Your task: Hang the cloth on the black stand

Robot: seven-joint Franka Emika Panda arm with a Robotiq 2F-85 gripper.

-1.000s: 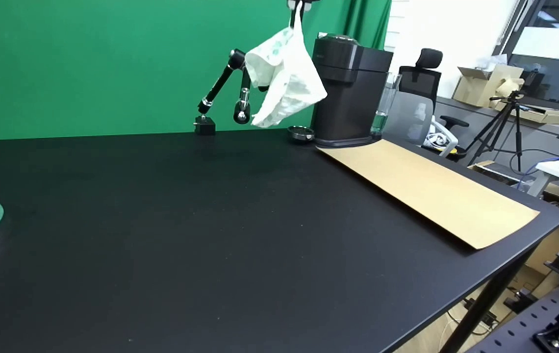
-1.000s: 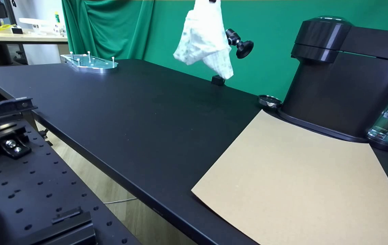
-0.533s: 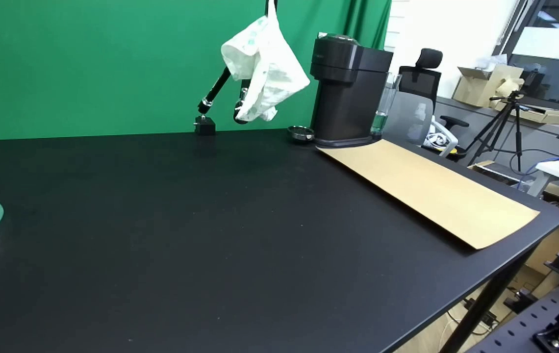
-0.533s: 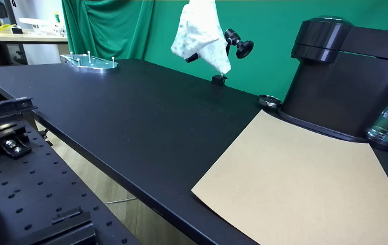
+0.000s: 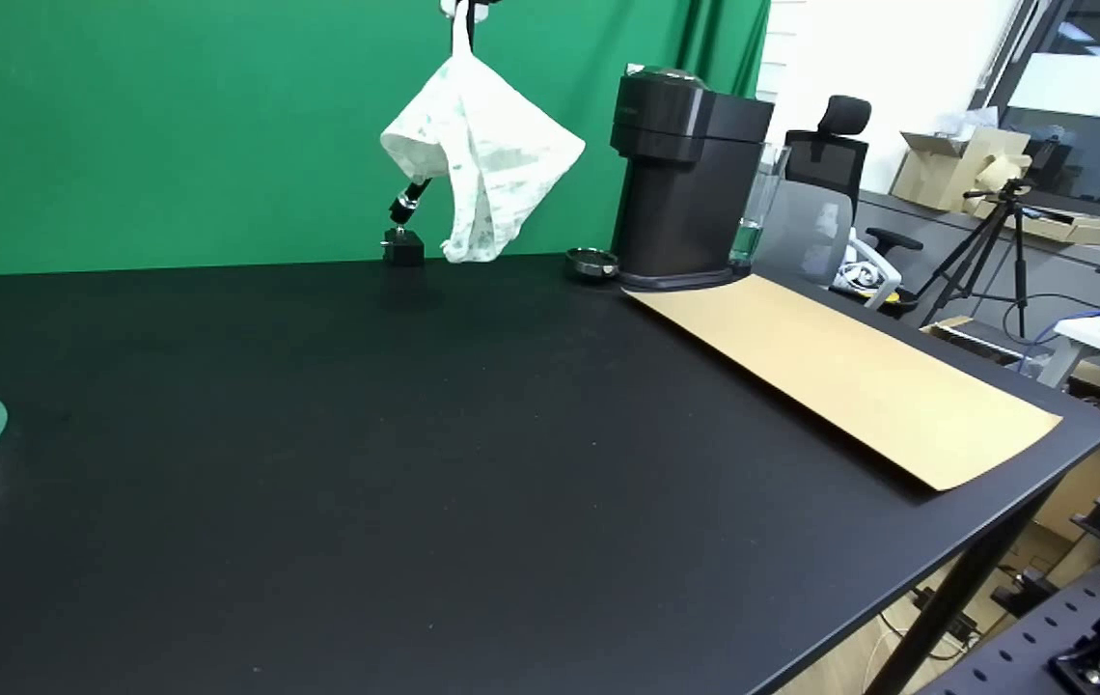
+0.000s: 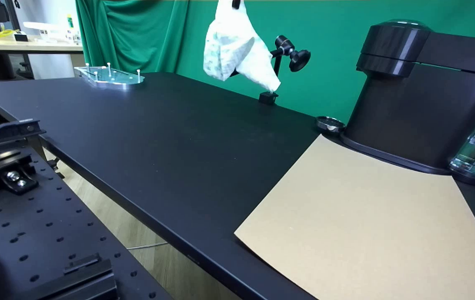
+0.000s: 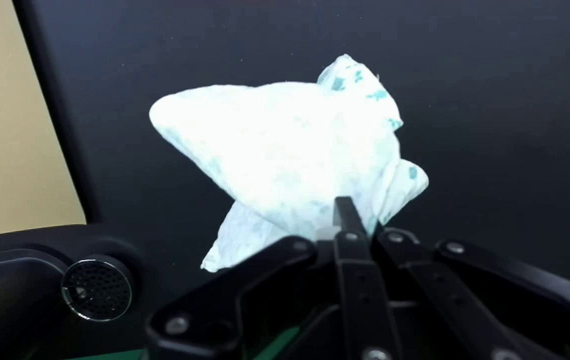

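One white cloth (image 5: 492, 145) with green marks hangs in the air above the black counter (image 5: 318, 434), its gathered top pinched between the jaws, which are clamped together on it. In an exterior view it covers most of the black stand (image 5: 402, 247), leaving the base and a short piece of rod showing below its left edge. In an exterior view the stand's round knob (image 6: 300, 61) shows to the right of the cloth, whose lower tip comes just above the base in the picture; whether cloth and stand touch, I cannot tell. In the wrist view the cloth fans out in folds beyond the jaws. A black coffee machine (image 5: 690, 183) stands apart from the cloth, with a round perforated tray (image 7: 97, 288) just beside its foot and a tan sheet (image 6: 366, 225) lying next to it. Behind the counter hangs a green curtain (image 6: 146, 37), and a clear plate (image 6: 118, 79) with white pegs rests near one end.
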